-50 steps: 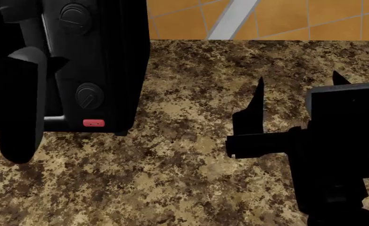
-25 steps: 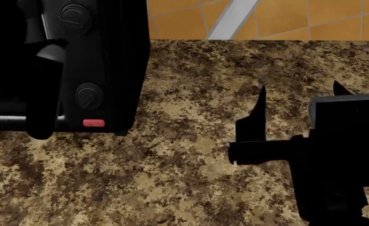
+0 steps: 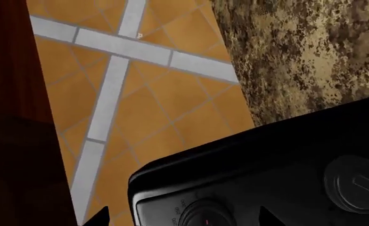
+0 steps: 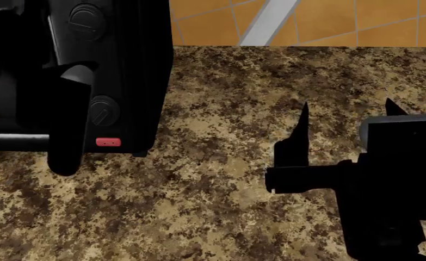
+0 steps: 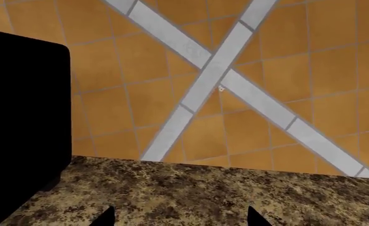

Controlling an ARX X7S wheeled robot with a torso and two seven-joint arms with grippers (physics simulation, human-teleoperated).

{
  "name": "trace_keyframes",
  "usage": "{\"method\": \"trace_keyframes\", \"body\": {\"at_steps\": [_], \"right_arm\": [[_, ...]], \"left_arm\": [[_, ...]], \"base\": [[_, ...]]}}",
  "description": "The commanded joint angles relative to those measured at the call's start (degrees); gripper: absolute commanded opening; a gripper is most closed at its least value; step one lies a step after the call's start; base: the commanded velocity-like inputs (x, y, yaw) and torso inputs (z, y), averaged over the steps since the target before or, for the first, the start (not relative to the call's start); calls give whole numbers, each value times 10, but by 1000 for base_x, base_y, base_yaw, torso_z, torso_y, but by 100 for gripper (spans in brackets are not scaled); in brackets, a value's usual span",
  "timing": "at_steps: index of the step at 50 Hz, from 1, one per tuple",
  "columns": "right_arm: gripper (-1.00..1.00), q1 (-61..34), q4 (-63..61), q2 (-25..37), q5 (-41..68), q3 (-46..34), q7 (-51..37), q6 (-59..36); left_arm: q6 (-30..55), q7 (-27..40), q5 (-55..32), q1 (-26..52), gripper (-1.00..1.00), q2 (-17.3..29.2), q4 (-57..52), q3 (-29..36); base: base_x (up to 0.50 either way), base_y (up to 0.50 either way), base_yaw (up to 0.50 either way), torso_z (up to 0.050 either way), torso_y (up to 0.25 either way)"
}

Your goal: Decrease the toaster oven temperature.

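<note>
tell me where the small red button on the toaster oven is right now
In the head view the red button sits at the bottom of the toaster oven control panel, at the view's left, just below the lowest knob and beside the left gripper.

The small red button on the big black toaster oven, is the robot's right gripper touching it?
No. The right gripper hangs over the speckled countertop, far from the red button.

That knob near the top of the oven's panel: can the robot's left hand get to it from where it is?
Probably yes. The left hand sits right in front of the toaster oven, its fingertips spread to either side of a dial in the wrist view, with nothing between them. Whether it touches yet is unclear.
</note>
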State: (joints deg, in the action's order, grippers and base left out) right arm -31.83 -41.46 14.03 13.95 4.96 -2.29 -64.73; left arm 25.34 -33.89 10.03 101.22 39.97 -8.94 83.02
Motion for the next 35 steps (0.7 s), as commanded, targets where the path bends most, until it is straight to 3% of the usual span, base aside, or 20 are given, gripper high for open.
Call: {"method": "trace_keyframes", "body": {"at_steps": [1,35], "right_arm": [[100,5,6,0,4,2,-1,8],[100,20,12,2,12,3,-6,22]], "left_arm": [[4,-17,-9,1,100,-1,-7,1],[-4,1,4,-26,100,-4,13,12]], "base": [[0,0,0,0,0],[0,0,0,0,0]]}}
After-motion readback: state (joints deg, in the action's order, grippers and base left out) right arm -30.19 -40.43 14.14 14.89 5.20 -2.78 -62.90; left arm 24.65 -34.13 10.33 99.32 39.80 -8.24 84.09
